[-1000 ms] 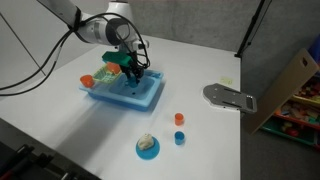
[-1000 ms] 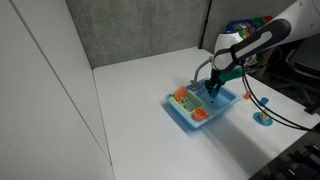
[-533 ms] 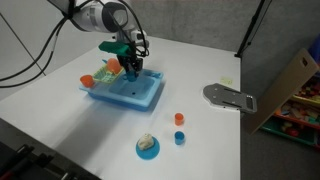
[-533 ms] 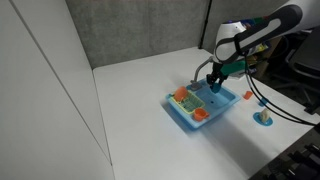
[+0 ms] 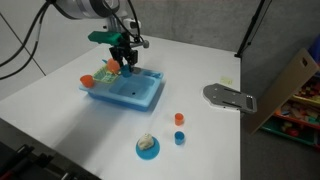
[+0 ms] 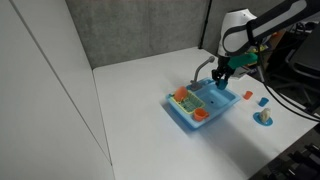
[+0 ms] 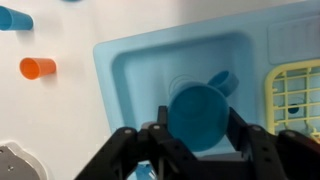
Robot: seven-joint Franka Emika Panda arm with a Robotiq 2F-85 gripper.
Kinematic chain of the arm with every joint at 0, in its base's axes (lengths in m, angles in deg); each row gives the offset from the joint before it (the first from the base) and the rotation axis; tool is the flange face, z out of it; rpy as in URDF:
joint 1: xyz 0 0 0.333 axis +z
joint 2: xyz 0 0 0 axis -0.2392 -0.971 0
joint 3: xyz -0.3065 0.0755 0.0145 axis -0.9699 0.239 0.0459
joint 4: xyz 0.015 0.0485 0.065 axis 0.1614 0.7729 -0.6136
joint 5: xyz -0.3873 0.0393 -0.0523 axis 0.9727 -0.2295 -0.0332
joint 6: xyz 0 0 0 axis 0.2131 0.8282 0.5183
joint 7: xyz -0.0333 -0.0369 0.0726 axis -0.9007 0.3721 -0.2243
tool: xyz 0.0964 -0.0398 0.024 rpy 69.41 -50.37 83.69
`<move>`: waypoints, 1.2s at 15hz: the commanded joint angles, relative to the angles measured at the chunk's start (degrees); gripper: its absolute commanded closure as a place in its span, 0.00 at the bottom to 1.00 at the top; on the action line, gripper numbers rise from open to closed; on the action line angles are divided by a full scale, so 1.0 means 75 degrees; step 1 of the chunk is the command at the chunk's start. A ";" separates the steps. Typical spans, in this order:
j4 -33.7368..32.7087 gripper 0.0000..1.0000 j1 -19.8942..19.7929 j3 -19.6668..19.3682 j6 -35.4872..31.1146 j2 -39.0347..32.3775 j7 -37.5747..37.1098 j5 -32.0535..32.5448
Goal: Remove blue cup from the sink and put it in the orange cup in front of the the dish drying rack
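Observation:
My gripper (image 7: 197,140) is shut on the blue cup (image 7: 197,115) and holds it above the basin of the light-blue sink (image 7: 140,70). In both exterior views the gripper (image 5: 126,64) (image 6: 221,82) hangs over the sink (image 5: 145,98) (image 6: 187,118) with the cup between its fingers. The dish drying rack (image 7: 296,92) (image 5: 106,71) forms one end of the unit. The orange cup (image 5: 88,81) (image 6: 201,115) sits at the unit's corner by the rack.
A tiny orange-red cup (image 5: 179,118) (image 7: 37,68) and a small blue cup (image 5: 180,138) (image 7: 12,18) stand on the white table. A round blue plate (image 5: 147,148) with food lies near them. A grey flat object (image 5: 228,97) and a shelf of toy bins are beyond.
My gripper has risen from the sink basin with the blue cup in it and now holds it higher above the unit.

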State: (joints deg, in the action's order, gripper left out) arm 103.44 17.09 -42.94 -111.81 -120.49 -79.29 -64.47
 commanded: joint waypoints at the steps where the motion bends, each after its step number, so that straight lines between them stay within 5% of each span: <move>1: 0.0836 0.68 0.0213 -0.0053 0.0128 0.0850 -0.0358 0.0387; 18: 0.2197 0.68 0.0617 0.0753 0.0582 0.2001 -0.0176 0.0294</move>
State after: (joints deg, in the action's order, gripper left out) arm 117.50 22.24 -37.97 -108.43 -108.11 -80.55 -62.37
